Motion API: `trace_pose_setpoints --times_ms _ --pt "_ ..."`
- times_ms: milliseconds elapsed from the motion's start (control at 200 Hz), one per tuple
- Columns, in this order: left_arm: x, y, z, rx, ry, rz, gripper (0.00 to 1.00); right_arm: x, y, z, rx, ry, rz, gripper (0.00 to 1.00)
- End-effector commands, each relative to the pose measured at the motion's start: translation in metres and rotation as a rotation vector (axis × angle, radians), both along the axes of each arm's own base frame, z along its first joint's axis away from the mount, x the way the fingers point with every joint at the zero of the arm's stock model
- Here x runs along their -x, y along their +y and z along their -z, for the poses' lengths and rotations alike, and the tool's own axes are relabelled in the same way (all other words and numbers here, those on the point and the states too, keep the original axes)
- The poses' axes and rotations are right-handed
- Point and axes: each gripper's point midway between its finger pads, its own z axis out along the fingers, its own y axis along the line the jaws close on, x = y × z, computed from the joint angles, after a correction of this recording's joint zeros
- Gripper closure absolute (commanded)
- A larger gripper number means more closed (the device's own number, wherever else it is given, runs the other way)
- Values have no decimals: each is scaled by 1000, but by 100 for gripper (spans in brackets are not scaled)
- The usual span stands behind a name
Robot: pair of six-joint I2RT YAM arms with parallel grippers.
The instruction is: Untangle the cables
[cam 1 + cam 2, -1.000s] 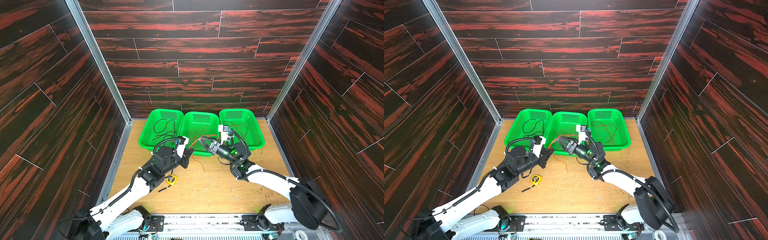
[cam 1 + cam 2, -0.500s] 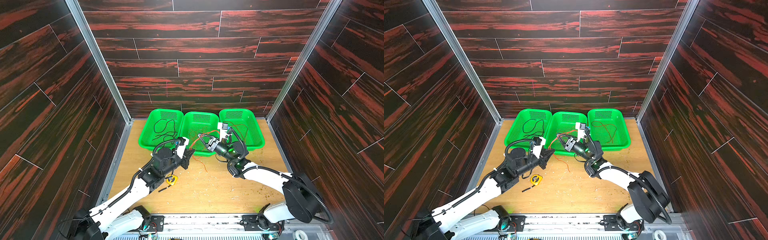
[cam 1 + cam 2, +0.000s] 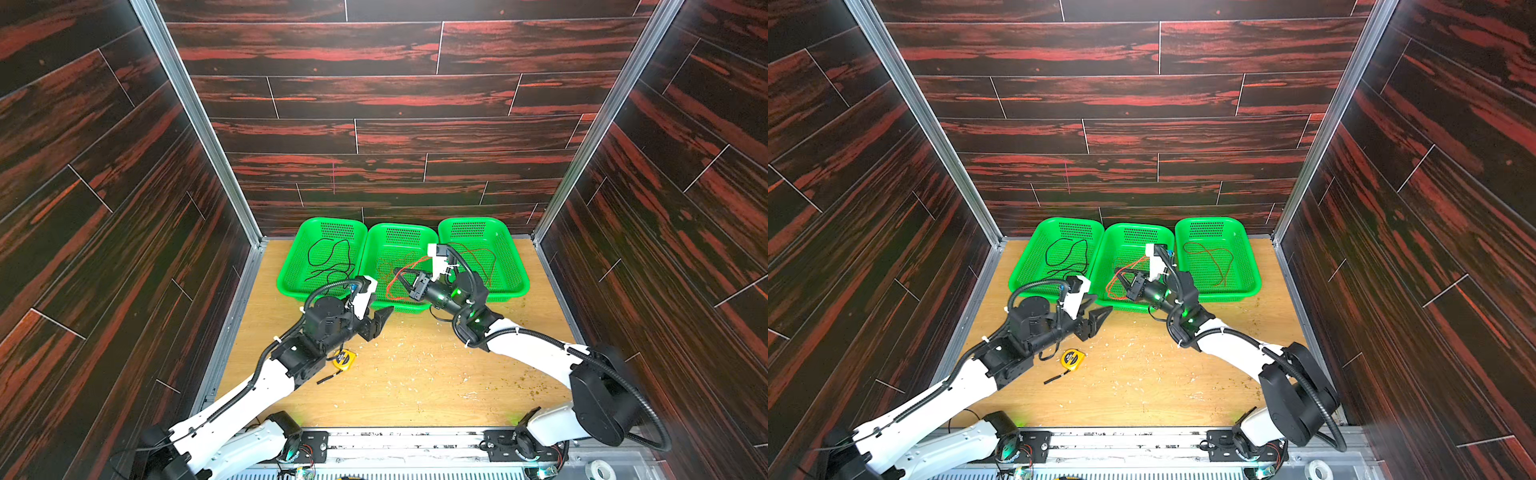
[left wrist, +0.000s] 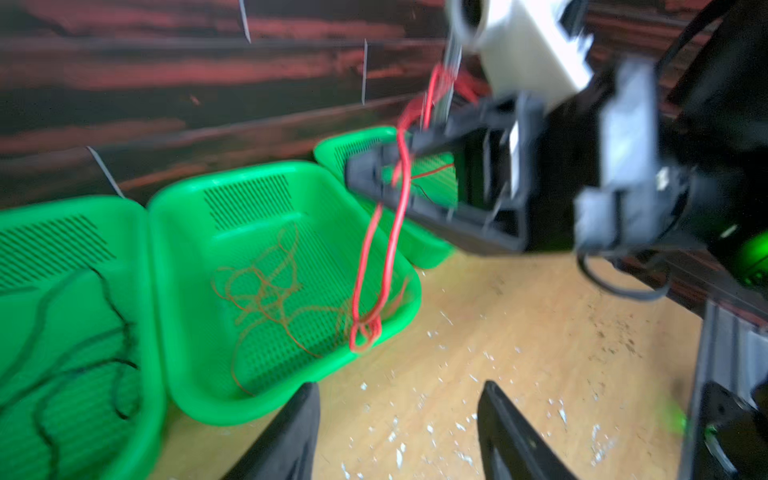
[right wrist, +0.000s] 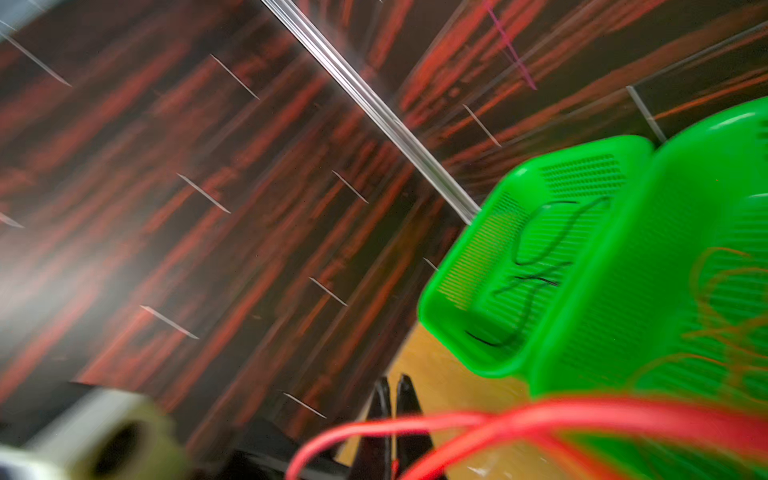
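Tape measure (image 3: 1072, 359) near left gripper (image 3: 1100, 322), label illegible

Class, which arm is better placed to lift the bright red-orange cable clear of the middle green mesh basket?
Right. The right hand is shut on the bright red-orange cable, held above the middle green mesh basket; the left hand hangs open and empty over the wooden table.
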Motion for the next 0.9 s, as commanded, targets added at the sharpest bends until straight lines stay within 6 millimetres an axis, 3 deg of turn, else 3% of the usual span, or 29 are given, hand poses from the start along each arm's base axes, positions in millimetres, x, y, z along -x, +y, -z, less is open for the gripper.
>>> trace_pose_setpoints --times_ms 0,311,671,892 --pt "-4 7 -30 -9 -76 -38 37 4 -5 0 116 -30 21 100" --pt "-30 -12 -16 -98 -35 -32 48 14 2 13 225 -30 -10 100" --pt "-31 -21 10 -156 45 6 54 19 4 11 257 -52 -32 100" --pt "-40 -23 13 -155 44 -14 76 24 11 12 260 -51 -67 100"
